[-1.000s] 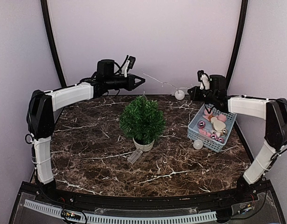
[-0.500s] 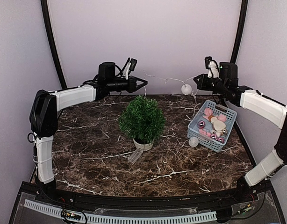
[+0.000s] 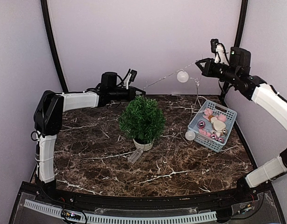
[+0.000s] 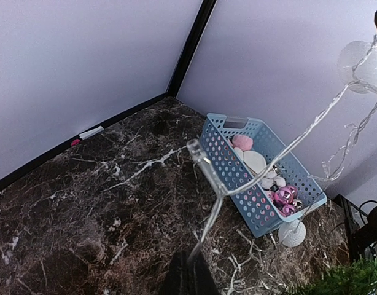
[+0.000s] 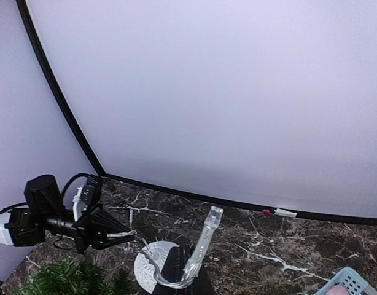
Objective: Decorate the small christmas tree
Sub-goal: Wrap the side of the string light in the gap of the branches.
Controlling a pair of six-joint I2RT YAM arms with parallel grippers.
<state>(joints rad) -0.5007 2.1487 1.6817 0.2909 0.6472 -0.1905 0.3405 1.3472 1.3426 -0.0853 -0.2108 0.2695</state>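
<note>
Soft even light, sharp focus

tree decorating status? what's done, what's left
Done: nothing yet; the tree is bare. In hand: the light string is stretched between the left gripper and right gripper, both shut on it, above and behind the tree, with one bulb hanging near the right gripper. Left: drape it over the tree, then probably hang the ornaments, which lie in the basket.
</note>
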